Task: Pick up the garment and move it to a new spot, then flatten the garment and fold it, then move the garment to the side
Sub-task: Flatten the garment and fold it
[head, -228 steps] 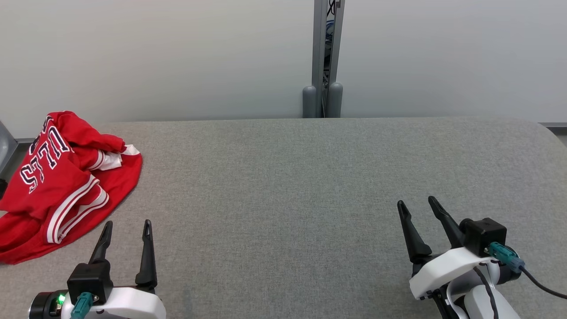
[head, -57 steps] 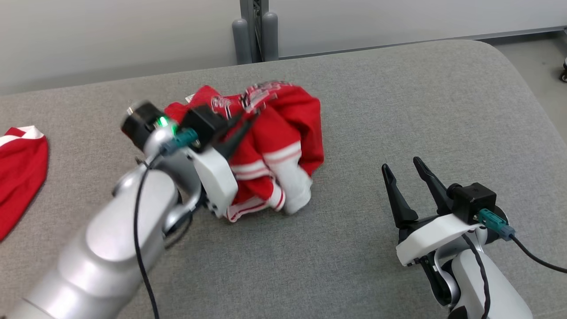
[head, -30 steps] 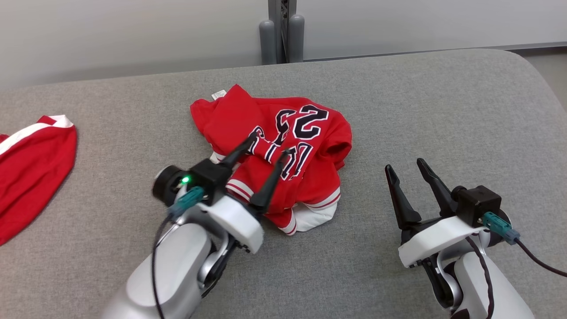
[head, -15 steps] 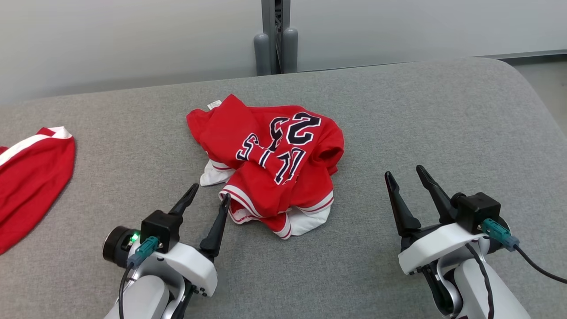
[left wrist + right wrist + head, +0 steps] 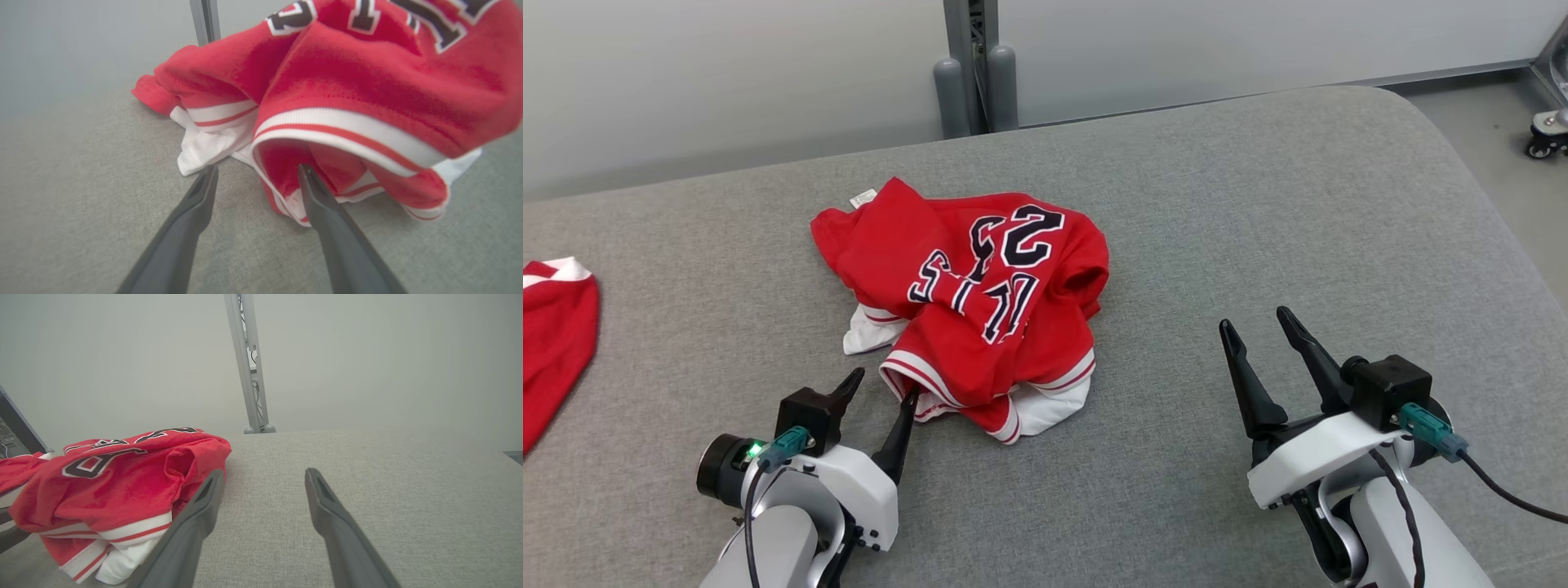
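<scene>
A crumpled red jersey (image 5: 968, 294) with dark numbers and white-striped trim lies heaped mid-table. My left gripper (image 5: 882, 388) stands open at its near left edge; in the left wrist view the jersey (image 5: 347, 90) looms close, and the right fingertip (image 5: 306, 171) sits just under the raised striped hem while the left one rests on bare cloth-free table. My right gripper (image 5: 1252, 321) is open and empty, apart from the jersey on its left. The right wrist view has the jersey (image 5: 118, 477) to the left of the right gripper (image 5: 263, 473).
The grey padded table (image 5: 1258, 204) has free room on the right and in front. Another red garment (image 5: 551, 343) lies at the far left edge. A grey post (image 5: 968, 65) stands behind the table against the wall. The table's right edge curves off near a caster (image 5: 1543, 131).
My left gripper carried the jersey from the table's left to the middle, let it go, and pulled back toward me. It now sits open at the hem. The camera has shifted too.
</scene>
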Available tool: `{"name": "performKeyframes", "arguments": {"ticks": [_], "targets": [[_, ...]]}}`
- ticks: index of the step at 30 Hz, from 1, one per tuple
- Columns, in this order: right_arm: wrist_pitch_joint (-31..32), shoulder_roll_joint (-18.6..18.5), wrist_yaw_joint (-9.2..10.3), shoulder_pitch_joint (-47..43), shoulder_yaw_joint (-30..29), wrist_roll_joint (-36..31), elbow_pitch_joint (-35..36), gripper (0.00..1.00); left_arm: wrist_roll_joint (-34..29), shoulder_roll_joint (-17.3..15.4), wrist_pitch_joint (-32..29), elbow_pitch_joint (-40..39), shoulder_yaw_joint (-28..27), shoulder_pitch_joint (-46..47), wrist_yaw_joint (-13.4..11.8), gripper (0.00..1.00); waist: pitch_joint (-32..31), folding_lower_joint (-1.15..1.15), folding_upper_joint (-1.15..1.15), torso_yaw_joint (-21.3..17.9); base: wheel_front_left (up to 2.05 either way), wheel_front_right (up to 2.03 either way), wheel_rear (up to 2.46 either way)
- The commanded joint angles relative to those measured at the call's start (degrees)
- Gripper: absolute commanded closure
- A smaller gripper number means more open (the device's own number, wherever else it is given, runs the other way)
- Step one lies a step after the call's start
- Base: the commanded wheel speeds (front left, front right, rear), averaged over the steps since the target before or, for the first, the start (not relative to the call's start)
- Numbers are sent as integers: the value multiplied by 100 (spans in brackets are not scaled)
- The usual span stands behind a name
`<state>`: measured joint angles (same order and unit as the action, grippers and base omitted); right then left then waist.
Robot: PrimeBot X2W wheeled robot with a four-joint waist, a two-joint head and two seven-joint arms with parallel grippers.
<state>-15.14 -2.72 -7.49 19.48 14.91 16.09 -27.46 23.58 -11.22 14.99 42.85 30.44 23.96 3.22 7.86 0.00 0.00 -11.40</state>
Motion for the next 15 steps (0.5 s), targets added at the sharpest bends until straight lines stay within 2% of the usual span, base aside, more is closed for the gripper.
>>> {"name": "performKeyframes", "arguments": {"ticks": [1, 4, 5, 6, 7, 11, 15], "targets": [[-5, -30, -1, 38, -7, 2, -9, 0, -76, 1, 24, 232, -9, 116, 45, 0, 27, 0, 0, -100, 0, 0, 0], [-5, -30, -1, 63, -16, -3, -16, 0, -76, 54, 25, 507, -50, 261, 126, 0, 46, 0, 0, -153, 0, 0, 0], [-5, -30, -1, 67, -23, -7, -20, 0, -53, 90, 26, 526, -94, 296, 144, 17, 47, 0, 0, -159, 0, 0, 0], [-5, -29, -1, 69, -30, -11, -22, 0, -68, 99, 25, 536, -145, 335, 148, 89, 46, 0, 0, -159, 0, 0, 0], [-5, -30, -1, 66, -43, -19, -25, 0, -134, 77, 25, 605, -148, 330, 137, 100, 40, 0, 0, -156, 0, 0, 0], [-5, -33, -1, 1, -101, -40, -13, 0, -309, 85, 25, 546, -254, 323, 29, 100, -11, 0, 0, -48, 0, 0, 0], [-6, -27, -1, -85, -190, -62, -1, 0, -489, -42, 25, 214, -451, 228, -103, 100, -62, 0, 0, 219, 0, 0, 0]]}}
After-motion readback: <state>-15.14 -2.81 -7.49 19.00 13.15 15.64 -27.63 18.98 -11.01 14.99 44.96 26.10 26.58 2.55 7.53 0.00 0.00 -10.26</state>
